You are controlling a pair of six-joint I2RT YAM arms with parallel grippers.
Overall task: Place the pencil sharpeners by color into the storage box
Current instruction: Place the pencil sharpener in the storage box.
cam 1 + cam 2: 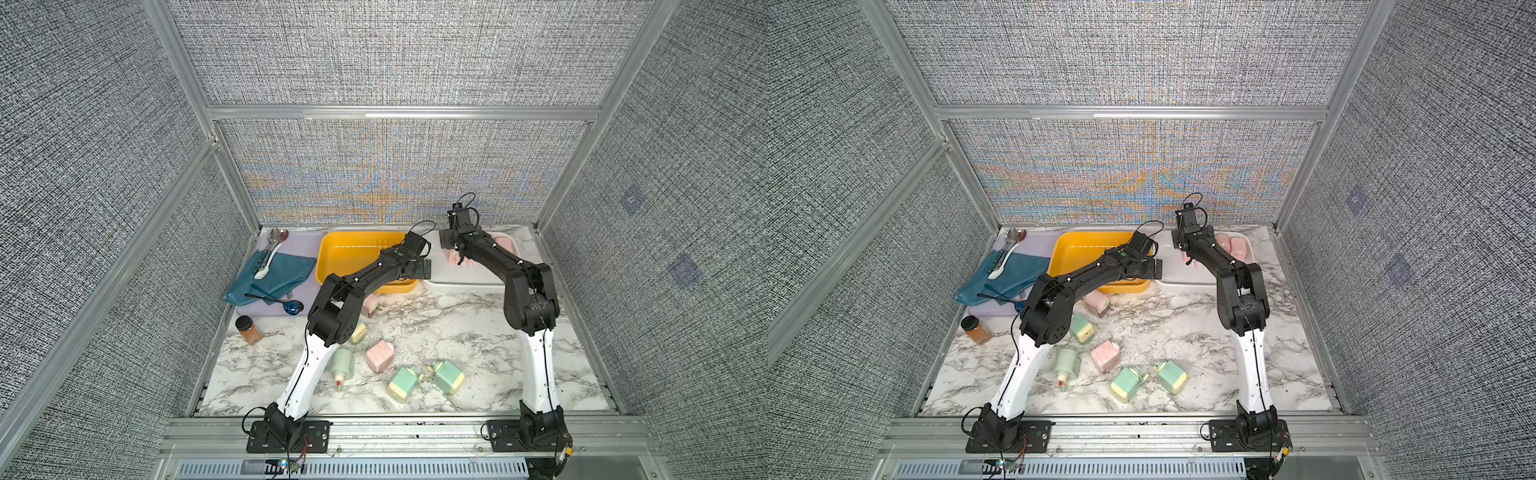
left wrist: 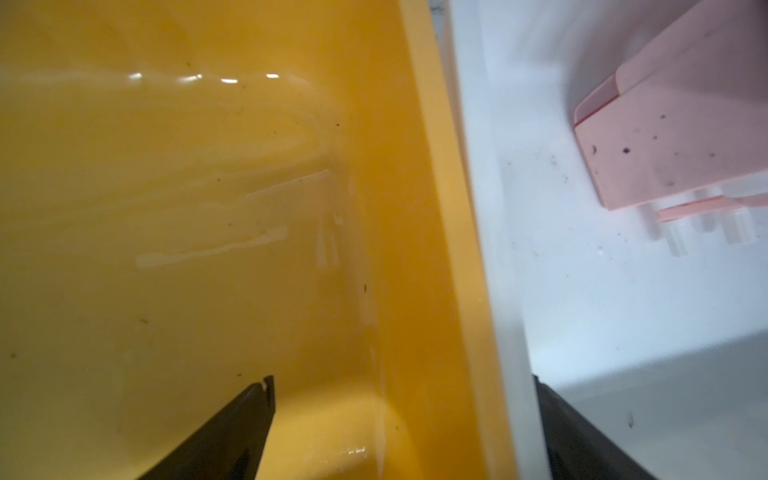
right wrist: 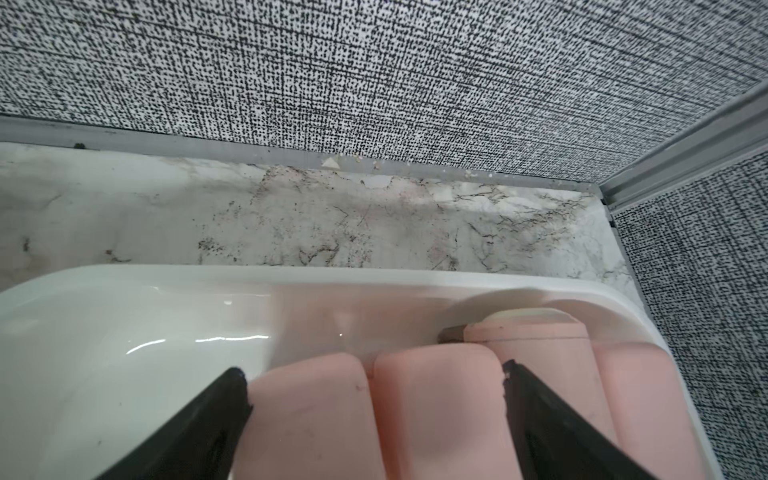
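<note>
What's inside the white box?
Pink pencil sharpeners, at least four, packed at one end of the white box. The open right claw hovers over them; its arm hides some floor.

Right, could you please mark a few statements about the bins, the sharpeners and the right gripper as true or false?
1. The white bin holds pink sharpeners. True.
2. The yellow bin holds the green sharpeners. False: none shows in it; they lie on the table.
3. The right gripper is clamped on a pink sharpener. False: its jaws stand open above those in the white bin.
4. The spice jar stands upright on the table. True.
</note>
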